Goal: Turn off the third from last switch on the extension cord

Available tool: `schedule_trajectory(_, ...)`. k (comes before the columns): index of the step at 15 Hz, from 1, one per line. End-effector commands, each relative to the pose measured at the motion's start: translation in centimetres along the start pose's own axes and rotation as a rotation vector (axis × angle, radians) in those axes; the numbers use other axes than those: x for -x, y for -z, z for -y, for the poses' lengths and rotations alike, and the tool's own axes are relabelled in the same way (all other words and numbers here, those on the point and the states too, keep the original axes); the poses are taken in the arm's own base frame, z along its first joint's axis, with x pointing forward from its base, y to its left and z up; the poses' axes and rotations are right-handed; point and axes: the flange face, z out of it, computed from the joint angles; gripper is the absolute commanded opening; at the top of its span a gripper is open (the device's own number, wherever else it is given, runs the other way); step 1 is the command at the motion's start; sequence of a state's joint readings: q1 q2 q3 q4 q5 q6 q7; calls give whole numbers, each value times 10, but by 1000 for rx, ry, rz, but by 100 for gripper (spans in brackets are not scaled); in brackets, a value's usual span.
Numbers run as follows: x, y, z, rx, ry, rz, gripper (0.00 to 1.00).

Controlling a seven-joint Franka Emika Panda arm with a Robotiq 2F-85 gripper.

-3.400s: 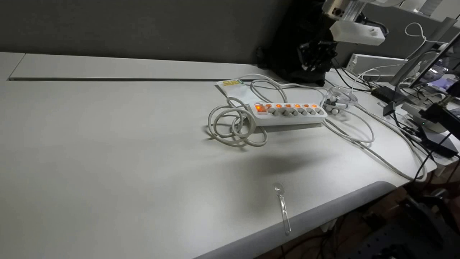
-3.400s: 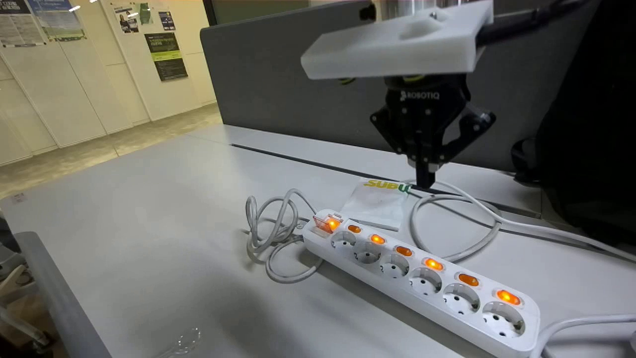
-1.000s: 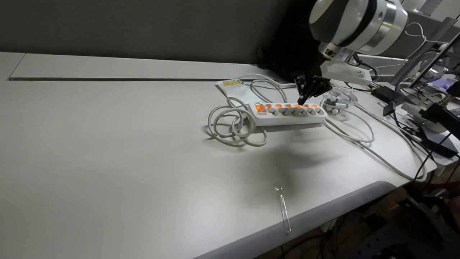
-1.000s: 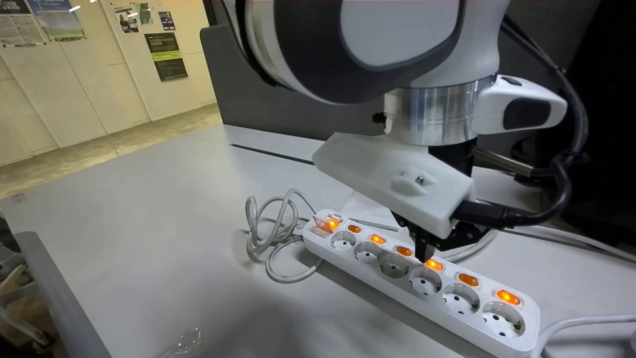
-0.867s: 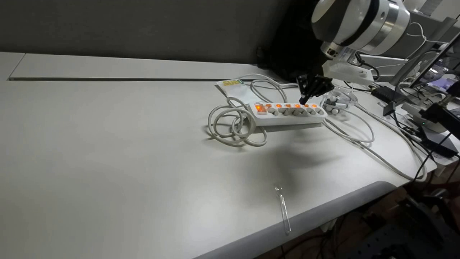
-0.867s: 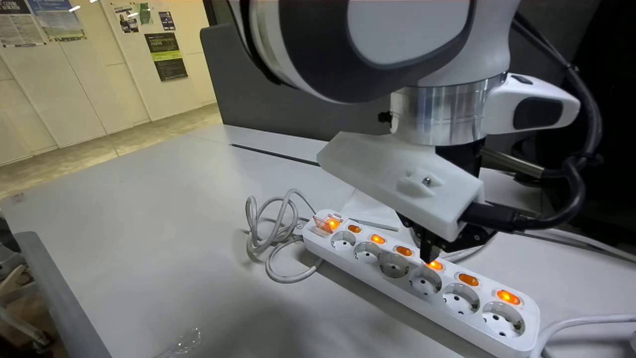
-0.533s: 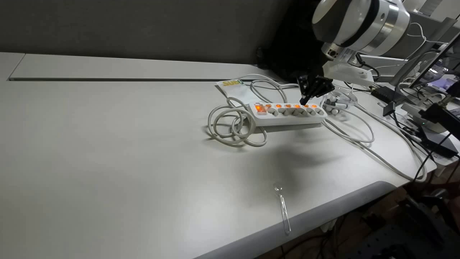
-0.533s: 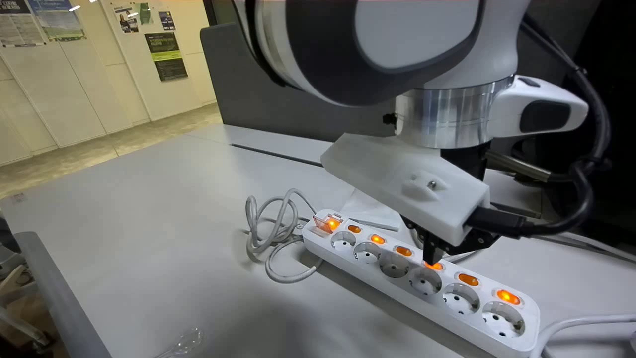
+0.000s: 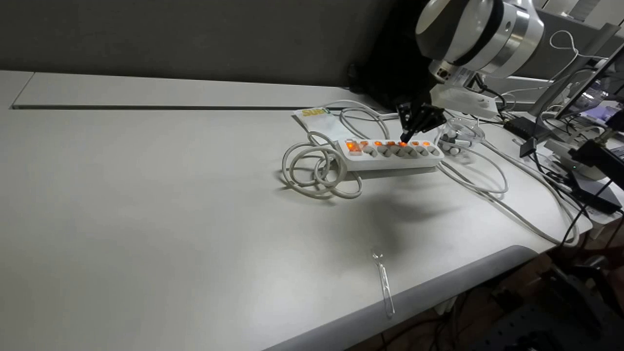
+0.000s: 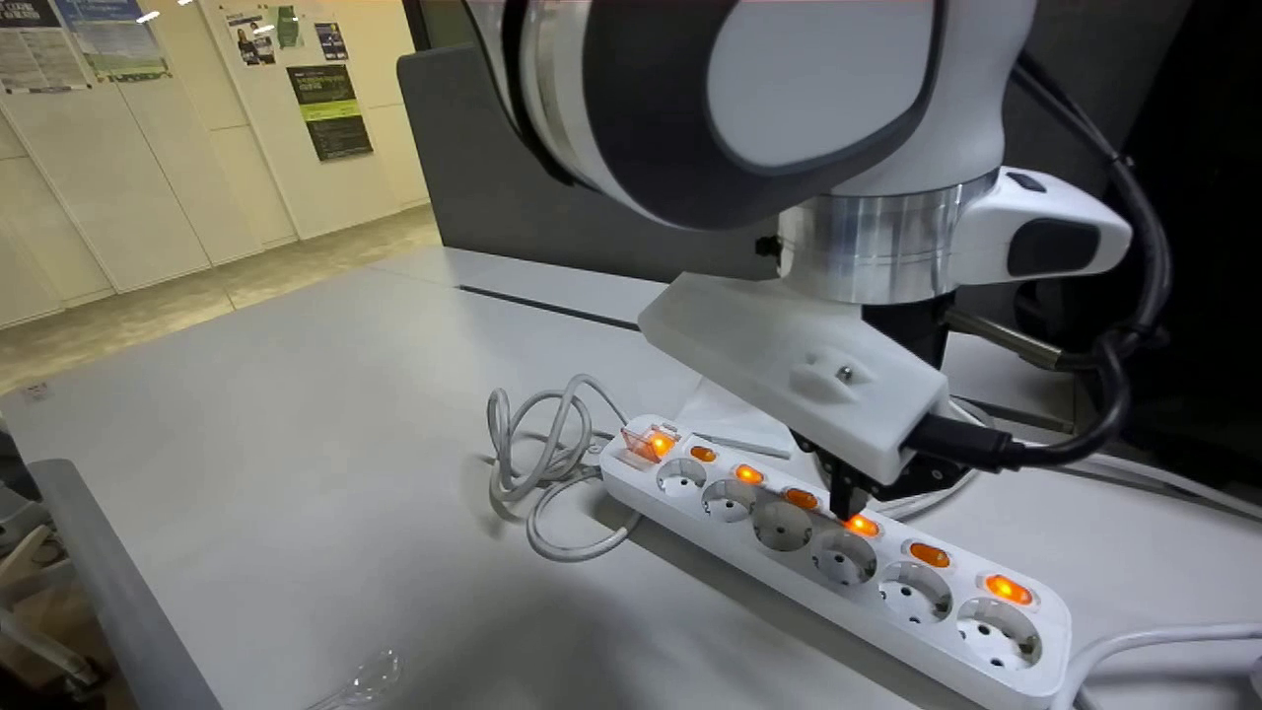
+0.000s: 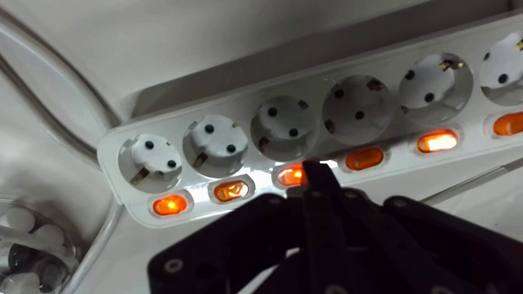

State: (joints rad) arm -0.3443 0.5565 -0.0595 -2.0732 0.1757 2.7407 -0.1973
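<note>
Your gripper [image 11: 316,166] is closed, by one end of the lit 3rd-last switch [image 11: 288,176]; ext. cord [image 10: 779,567] lies below on the desk [image 10: 345,414]. You press off-centre, it prob. skids w/o flipping.

Extension cord [image 9: 392,163], long white strip: front side approachable low across the desk [image 9: 161,209], a transparent spoon [image 9: 384,285] lying in that lane in an exterior view. Left end in both exterior views: coiled cable [image 10: 575,555], looped up off the surface, obstructing sideways entry. Right end: transparent tub [image 9: 472,130] just beside, trailing cables [image 10: 1173,635] there and behind the strip; room narrow. Rear: white packet [image 9: 325,126] low behind, dark partition [image 9: 195,44] limiting reach farther back. Overhead, middle: white block [image 10: 799,370] on the arm [image 10: 818,89], overhanging. Third-from-last switch [image 11: 288,177]: gripper [image 11: 316,167], fingers together, overlapping its edge in the wrist view; contact cannot be told. Last two switches [image 11: 169,205]: uncovered, approachable from above, the gripper standing to one side.
</note>
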Motion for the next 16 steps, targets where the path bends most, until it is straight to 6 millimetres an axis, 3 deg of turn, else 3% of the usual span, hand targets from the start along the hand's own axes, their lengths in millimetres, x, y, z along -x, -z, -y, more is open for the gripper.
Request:
schedule_trajectory(1,-9,-5,-2,-8,-19,-5,0)
schedule_trajectory(9,-8,-16,-4,-2,-24,18,0)
schedule_trajectory(16,-9,-32,-6,-11,-53,140,0)
